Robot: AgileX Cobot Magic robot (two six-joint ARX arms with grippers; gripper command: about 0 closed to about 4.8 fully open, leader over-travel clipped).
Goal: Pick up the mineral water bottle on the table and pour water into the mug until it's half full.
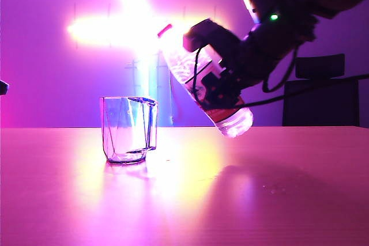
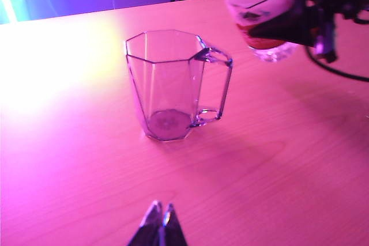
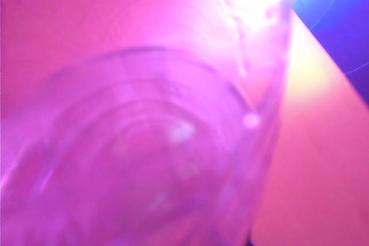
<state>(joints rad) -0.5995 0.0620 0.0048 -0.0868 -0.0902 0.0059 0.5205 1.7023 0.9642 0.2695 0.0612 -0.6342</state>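
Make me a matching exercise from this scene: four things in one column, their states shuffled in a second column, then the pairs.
1. mineral water bottle
2. mug
3. left gripper
4. right gripper

A. shut, low over the table
B. upright, empty
C. tilted, lifted, neck toward the mug
D. clamped around the bottle's middle

Pairs: 1-C, 2-B, 3-A, 4-D

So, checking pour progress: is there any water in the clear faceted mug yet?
No, the clear faceted mug looks empty, its bare base visible through the walls.
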